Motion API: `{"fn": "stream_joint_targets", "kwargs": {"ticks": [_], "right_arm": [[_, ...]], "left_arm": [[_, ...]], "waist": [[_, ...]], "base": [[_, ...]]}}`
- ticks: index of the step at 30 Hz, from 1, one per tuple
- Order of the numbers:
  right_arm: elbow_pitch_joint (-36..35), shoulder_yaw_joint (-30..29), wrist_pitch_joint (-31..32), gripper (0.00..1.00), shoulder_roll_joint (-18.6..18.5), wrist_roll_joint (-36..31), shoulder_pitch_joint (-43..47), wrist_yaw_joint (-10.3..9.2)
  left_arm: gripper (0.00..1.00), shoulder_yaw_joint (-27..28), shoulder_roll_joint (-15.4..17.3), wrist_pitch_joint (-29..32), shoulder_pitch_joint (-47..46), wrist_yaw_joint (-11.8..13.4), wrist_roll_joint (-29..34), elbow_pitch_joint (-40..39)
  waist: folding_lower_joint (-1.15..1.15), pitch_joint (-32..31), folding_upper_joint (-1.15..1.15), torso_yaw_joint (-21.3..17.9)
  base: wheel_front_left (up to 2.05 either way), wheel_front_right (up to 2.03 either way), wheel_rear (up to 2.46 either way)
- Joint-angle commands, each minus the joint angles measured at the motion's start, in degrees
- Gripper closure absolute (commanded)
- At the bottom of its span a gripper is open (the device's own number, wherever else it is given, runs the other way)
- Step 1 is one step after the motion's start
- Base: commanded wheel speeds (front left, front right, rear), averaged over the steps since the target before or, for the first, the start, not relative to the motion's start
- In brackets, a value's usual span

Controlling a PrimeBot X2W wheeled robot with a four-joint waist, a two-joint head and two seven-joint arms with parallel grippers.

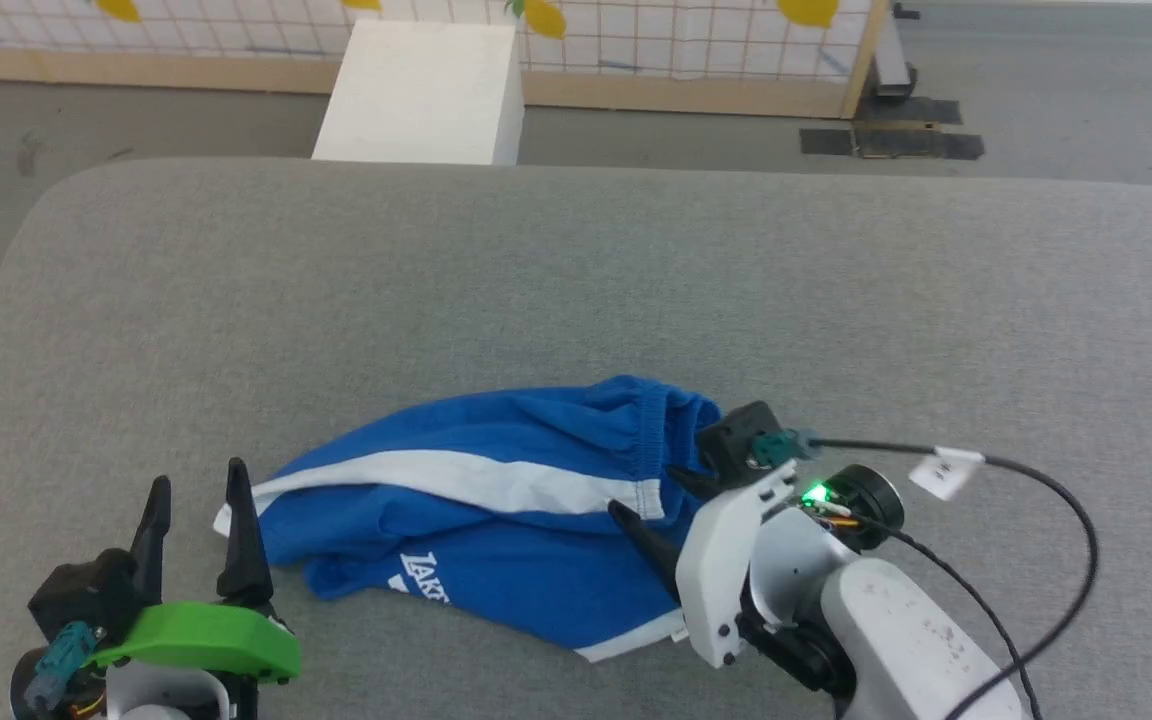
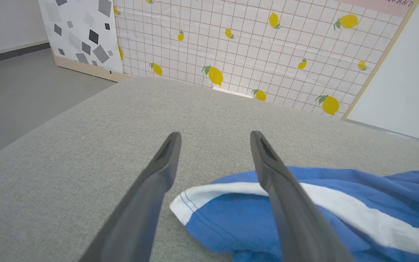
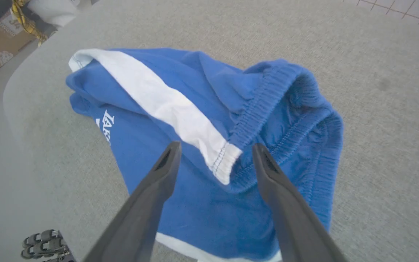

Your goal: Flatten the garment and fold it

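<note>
Right tool (image 1: 642,488), fingers spread, poised over the garment (image 1: 526,585) at its bunched waistband (image 1: 651,440), evidently to pull it flat; left tool (image 1: 198,472), likewise spread, stands beside the hem corner (image 2: 181,207)

My left pincer (image 2: 215,134) is spread wide over the grey fabric tabletop (image 2: 67,163). The blue garment (image 2: 340,185) lies rumpled at lower right, with its white-striped corner poking between my fingers (image 2: 151,189). It's maybe touching one, hard to tell. Lemon-print panel (image 2: 249,54) behind.
</note>
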Motion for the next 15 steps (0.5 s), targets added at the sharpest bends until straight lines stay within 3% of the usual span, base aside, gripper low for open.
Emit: {"fn": "stream_joint_targets", "kwargs": {"ticks": [1,7,8,9,10,15], "right_arm": [[2.05,0.56,1.13,0.00,-0.07,-0.15,-1.72,-0.09],[6.95,2.52,1.62,0.00,-0.07,1.38,-4.69,-0.09],[7.60,2.74,1.69,0.18,-0.07,1.67,-5.00,-0.09],[7.97,2.86,1.58,0.85,-0.07,1.95,-5.19,-0.09],[8.28,3.01,1.41,1.00,-0.07,2.21,-5.37,-0.09],[8.23,2.81,-0.56,1.00,-0.07,4.60,-6.03,-0.09]], "left_arm": [[0.00,0.32,-0.53,-0.26,-1.10,-0.66,0.51,0.30],[0.00,1.03,-1.74,-0.26,-2.23,-2.47,1.64,1.46],[0.00,1.18,-1.95,-0.26,-2.33,-2.72,1.84,1.61],[0.00,1.30,-2.11,-0.26,-2.38,-2.89,1.98,1.71],[0.00,1.42,-2.31,-0.26,-2.43,-3.06,2.07,1.85],[0.00,1.95,-3.22,-0.27,-2.54,-3.91,2.59,2.21]], "waist": [[0.00,1.29,0.00,1.53],[0.00,1.89,0.00,2.45],[0.00,1.87,0.00,2.51],[0.00,1.84,0.00,2.53],[0.00,1.78,0.00,2.51],[0.00,1.23,0.00,1.62]], "base": [[0.00,0.00,0.00],[0.00,0.00,0.00],[0.00,0.00,0.00],[0.00,0.00,0.00],[0.00,0.00,0.00],[0.00,0.00,0.00]]}}
